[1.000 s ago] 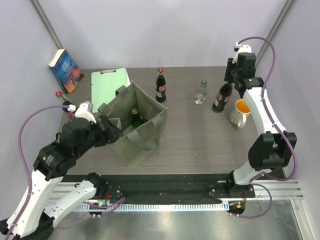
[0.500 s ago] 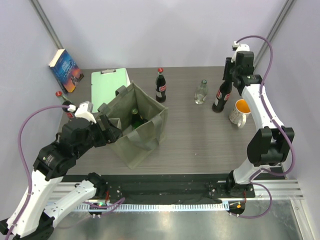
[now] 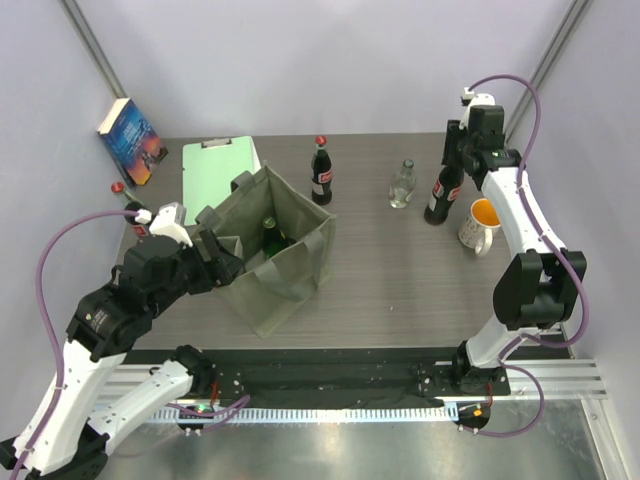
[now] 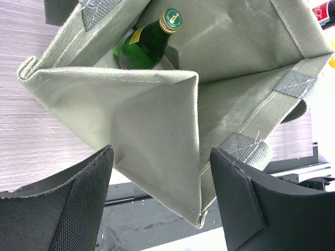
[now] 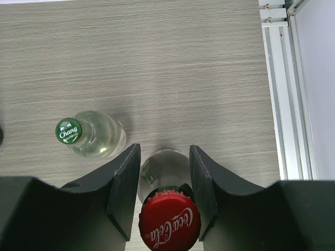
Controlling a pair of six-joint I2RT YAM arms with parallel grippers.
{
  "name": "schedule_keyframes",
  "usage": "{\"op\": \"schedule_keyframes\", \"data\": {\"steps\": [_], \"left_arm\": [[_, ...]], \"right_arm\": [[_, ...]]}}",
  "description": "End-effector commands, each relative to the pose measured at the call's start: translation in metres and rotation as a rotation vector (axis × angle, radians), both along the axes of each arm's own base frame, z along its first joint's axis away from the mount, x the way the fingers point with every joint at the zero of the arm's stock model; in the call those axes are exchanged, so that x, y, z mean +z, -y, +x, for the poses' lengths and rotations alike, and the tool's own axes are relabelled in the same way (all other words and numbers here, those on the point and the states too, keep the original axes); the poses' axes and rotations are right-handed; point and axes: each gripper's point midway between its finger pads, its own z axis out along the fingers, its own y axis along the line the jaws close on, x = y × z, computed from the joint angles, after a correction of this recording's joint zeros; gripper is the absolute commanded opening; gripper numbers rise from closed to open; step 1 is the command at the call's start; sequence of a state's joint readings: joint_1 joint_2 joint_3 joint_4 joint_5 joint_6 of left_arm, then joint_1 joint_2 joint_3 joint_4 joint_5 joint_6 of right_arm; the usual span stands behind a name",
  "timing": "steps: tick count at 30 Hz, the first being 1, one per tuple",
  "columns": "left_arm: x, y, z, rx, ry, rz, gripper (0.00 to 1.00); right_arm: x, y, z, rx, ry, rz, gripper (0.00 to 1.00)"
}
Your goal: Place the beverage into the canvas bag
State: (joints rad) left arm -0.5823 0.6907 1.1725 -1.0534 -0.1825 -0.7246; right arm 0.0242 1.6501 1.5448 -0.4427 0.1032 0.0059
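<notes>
The olive-grey canvas bag [image 3: 285, 270] stands open left of centre, with a green bottle [image 3: 268, 232] upright inside; both also show in the left wrist view, the bag [image 4: 157, 120] and the bottle [image 4: 146, 44]. My left gripper [image 3: 228, 262] is open, one finger on each side of the bag's near corner [image 4: 162, 154]. My right gripper [image 3: 452, 160] is closing on the neck of a dark cola bottle [image 3: 440, 195] at the far right. Its red cap [image 5: 169, 222] sits between the fingers [image 5: 165, 151]. The bottle stands nearly upright at table level.
A second cola bottle [image 3: 321, 175] and a clear bottle with a green cap [image 3: 402, 185] stand at the back. A white mug [image 3: 480, 225] is just right of the bottle at my right gripper. A mint-green clipboard [image 3: 215, 170] and a book [image 3: 130, 140] lie at the back left.
My right gripper has shifted slightly down, and the cola bottle's top has moved with it to stand straighter. The left arm and bag have not moved.
</notes>
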Motion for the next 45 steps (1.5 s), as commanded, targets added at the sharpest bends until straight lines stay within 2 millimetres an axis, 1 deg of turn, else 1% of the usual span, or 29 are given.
{"op": "schedule_keyframes", "data": {"steps": [1, 2, 5, 7, 8, 9, 11, 12, 13, 15, 22, 25, 27, 29, 31, 32, 33, 34, 35, 36, 38, 39, 40, 42, 43, 45], "left_arm": [[0.011, -0.003, -0.001, -0.002, 0.035, -0.002, 0.76], [0.011, -0.003, -0.001, -0.002, 0.034, -0.001, 0.75], [0.01, -0.002, -0.001, -0.003, 0.031, 0.0, 0.76], [0.011, -0.003, -0.001, -0.003, 0.035, -0.003, 0.76], [0.011, -0.003, -0.002, -0.003, 0.036, -0.004, 0.76], [0.011, -0.003, -0.001, -0.003, 0.035, -0.003, 0.76], [0.011, -0.003, -0.001, -0.002, 0.037, -0.003, 0.76], [0.01, -0.003, -0.002, -0.002, 0.034, -0.001, 0.75], [0.01, -0.003, -0.002, -0.002, 0.034, -0.001, 0.76], [0.011, -0.003, -0.002, -0.002, 0.034, -0.004, 0.76], [0.011, 0.001, -0.001, -0.012, 0.034, -0.017, 0.76], [0.011, 0.001, -0.002, -0.014, 0.033, -0.02, 0.75], [0.012, 0.001, -0.002, -0.013, 0.034, -0.024, 0.75], [0.012, 0.0, -0.003, -0.011, 0.035, -0.026, 0.75], [0.011, 0.0, -0.003, -0.01, 0.035, -0.029, 0.75], [0.012, 0.0, -0.004, -0.011, 0.038, -0.032, 0.75], [0.011, 0.001, -0.003, -0.01, 0.037, -0.033, 0.75], [0.01, 0.001, -0.003, -0.01, 0.035, -0.031, 0.75], [0.009, 0.002, -0.002, -0.011, 0.034, -0.033, 0.75], [0.009, 0.003, -0.001, -0.013, 0.031, -0.033, 0.75], [0.008, 0.005, -0.001, -0.016, 0.028, -0.04, 0.75], [0.007, 0.006, -0.001, -0.018, 0.024, -0.041, 0.75], [0.007, 0.006, 0.0, -0.019, 0.023, -0.043, 0.75], [0.007, 0.007, 0.0, -0.018, 0.024, -0.047, 0.75], [0.005, 0.007, 0.0, -0.018, 0.023, -0.046, 0.75], [0.005, 0.007, 0.0, -0.015, 0.021, -0.047, 0.75]], "right_arm": [[0.021, 0.003, -0.005, -0.012, 0.063, -0.004, 0.47], [0.025, 0.003, -0.006, -0.017, 0.076, -0.007, 0.47], [0.023, 0.005, -0.006, 0.001, 0.082, -0.035, 0.47], [0.022, 0.006, -0.005, 0.001, 0.081, -0.046, 0.44], [0.023, 0.007, -0.006, -0.002, 0.084, -0.05, 0.4], [0.025, 0.006, -0.006, 0.006, 0.089, -0.051, 0.29], [0.029, 0.003, -0.007, 0.02, 0.104, -0.042, 0.18], [0.039, 0.001, -0.009, 0.027, 0.125, -0.034, 0.11], [0.043, 0.0, -0.011, 0.026, 0.132, -0.029, 0.06], [0.051, 0.001, -0.017, 0.024, 0.141, -0.027, 0.01], [0.065, 0.003, -0.031, 0.014, 0.165, -0.04, 0.01], [0.069, -0.005, -0.036, 0.034, 0.173, -0.036, 0.01], [0.068, -0.011, -0.041, 0.046, 0.166, -0.03, 0.01], [0.072, -0.016, -0.05, 0.052, 0.173, -0.02, 0.01], [0.07, -0.027, -0.056, 0.077, 0.174, -0.005, 0.01], [0.076, -0.032, -0.061, 0.092, 0.191, 0.008, 0.01], [0.077, -0.043, -0.065, 0.117, 0.193, 0.014, 0.01], [0.076, -0.048, -0.068, 0.13, 0.191, 0.015, 0.01], [0.08, -0.052, -0.072, 0.135, 0.203, 0.013, 0.01], [0.082, -0.065, -0.077, 0.165, 0.21, 0.014, 0.01], [0.085, -0.075, -0.081, 0.184, 0.219, 0.012, 0.01], [0.09, -0.079, -0.085, 0.191, 0.232, 0.012, 0.01], [0.092, -0.09, -0.088, 0.214, 0.237, 0.012, 0.01], [0.096, -0.103, -0.093, 0.237, 0.245, 0.042, 0.01], [0.095, -0.116, -0.097, 0.274, 0.243, 0.046, 0.01], [0.095, -0.127, -0.101, 0.299, 0.251, 0.056, 0.01]]}}
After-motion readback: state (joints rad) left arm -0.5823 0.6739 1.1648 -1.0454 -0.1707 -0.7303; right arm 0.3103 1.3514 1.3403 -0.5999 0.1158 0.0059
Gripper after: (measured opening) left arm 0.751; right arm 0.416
